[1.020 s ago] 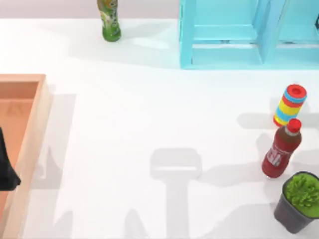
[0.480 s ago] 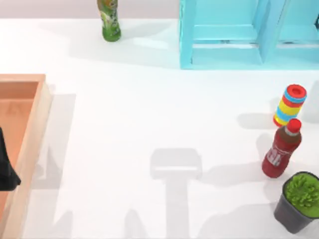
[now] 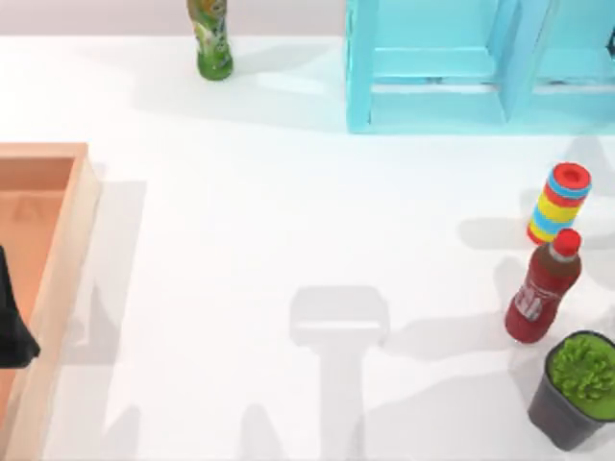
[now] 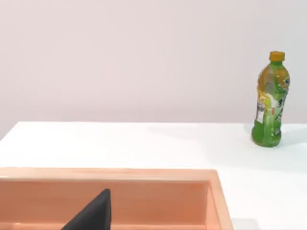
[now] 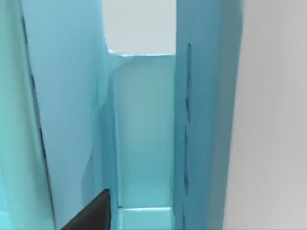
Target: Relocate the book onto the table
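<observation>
Across most of the top view lay the white table (image 3: 269,240), with the turquoise shelf unit (image 3: 432,67) standing at its far edge toward the right. The wooden tray (image 3: 58,250) sat at the left edge, and the left arm (image 3: 12,327) was parked over it, a dark tip (image 4: 91,215) of its gripper showing above the tray in the left wrist view. On the right stood a potted plant (image 3: 577,389), a red bottle (image 3: 540,288) and a striped ring stack (image 3: 559,202); a green bottle (image 3: 211,38) stood far back.

The right wrist camera looked closely into the shelf's blue walls (image 5: 144,129), so the right gripper (image 5: 91,213) was probably working inside a compartment. I could not make out the book, nor say where it sat. Whether either gripper's jaws were apart, closed, or holding anything, I cannot tell.

The likely risk was a collision with the shelf's upright panels in that tight space, or dragging the book against a divider and tipping it off.
</observation>
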Tool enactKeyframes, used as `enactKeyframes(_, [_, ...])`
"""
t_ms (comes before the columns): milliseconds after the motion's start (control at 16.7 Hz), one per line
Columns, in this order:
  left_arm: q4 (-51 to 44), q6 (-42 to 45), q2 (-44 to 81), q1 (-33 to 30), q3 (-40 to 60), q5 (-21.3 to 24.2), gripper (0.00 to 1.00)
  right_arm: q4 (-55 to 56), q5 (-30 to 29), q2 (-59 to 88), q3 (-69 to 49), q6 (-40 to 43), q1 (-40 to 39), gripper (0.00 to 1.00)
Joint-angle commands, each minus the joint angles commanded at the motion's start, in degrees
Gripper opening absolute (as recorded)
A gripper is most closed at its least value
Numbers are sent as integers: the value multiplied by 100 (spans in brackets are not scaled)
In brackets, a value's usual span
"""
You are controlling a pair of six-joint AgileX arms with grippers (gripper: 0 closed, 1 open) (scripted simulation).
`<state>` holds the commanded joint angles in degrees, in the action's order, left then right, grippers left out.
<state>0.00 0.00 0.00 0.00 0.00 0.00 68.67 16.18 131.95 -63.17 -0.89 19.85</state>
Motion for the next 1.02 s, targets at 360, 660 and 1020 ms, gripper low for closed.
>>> enactKeyframes(360, [0, 0, 0, 0, 0, 0, 100, -618, -70, 685, -1274, 12, -55, 100])
enactKeyframes(660, [0, 0, 0, 0, 0, 0, 100, -461, -66, 971, -1447, 17, -52, 100])
enactKeyframes(1020, [0, 0, 0, 0, 0, 0, 100, -461, -66, 971, -1447, 17, -52, 70])
